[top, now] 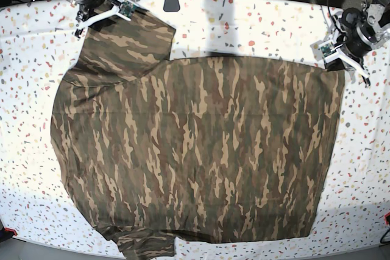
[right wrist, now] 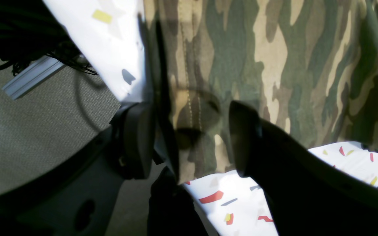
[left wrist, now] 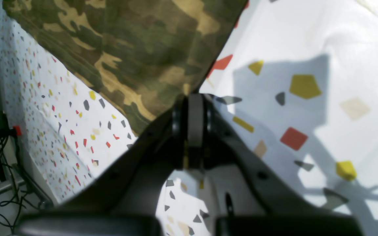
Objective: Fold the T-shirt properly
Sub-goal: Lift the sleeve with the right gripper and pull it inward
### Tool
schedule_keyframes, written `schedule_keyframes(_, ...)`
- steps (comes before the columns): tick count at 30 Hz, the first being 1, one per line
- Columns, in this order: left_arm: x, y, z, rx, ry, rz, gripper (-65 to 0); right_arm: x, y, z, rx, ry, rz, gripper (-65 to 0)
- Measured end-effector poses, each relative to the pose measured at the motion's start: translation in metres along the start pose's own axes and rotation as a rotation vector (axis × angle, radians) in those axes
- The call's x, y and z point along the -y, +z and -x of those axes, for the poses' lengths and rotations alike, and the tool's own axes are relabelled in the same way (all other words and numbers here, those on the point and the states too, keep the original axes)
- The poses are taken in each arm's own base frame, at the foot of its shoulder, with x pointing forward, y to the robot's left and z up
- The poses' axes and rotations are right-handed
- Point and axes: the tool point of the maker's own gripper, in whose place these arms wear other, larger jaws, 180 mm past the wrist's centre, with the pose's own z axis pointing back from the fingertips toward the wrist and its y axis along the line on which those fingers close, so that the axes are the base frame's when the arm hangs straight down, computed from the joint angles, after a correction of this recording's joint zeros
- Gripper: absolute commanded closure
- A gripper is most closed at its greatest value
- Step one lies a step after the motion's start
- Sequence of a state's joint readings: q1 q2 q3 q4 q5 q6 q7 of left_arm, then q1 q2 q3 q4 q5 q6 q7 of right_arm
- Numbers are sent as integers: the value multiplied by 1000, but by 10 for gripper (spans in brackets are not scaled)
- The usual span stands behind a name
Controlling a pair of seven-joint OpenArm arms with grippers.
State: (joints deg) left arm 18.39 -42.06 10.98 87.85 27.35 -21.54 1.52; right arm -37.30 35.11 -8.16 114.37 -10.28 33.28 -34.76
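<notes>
While the left pincer [left wrist: 194, 108] clenches the T-shirt [top: 195, 150] corner, the right pincer [right wrist: 192, 137] gapes; hem hidden.

Left end effector [left wrist: 191, 121] clamped, right end effector [right wrist: 189, 139] wide.

T-shirt [top: 195, 150]: 1, spread mid-frame | bench [top: 274, 22]: 1, speckled | claws: 2, left claw [top: 341, 59] upper right, right claw [top: 91, 19] upper left
</notes>
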Motion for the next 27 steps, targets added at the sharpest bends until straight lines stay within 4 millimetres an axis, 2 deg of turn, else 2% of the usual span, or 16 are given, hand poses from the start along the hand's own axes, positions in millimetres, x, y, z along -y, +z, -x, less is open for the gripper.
schedule_keyframes(4, 0, 0, 0, 0, 0, 0, 0, 4, -1, -1, 3, -21, 17, -236)
schedule_keyframes(9, 0, 0, 0, 0, 0, 0, 0, 10, -6, -1, 19, -52, 28, -143)
schedule_keyframes(13, 0, 0, 0, 0, 0, 0, 0, 6, -9, -1, 26, -67, 6, 0)
schedule_keyframes(21, 0, 0, 0, 0, 0, 0, 0, 8, -6, -5, 29, -52, 13, 0)
schedule_keyframes(25, 0, 0, 0, 0, 0, 0, 0, 33, 7, -21, 56, -19, 118, 0)
schedule_keyframes(27, 0, 0, 0, 0, 0, 0, 0, 39, 11, -29, 79, -1, 143, 0)
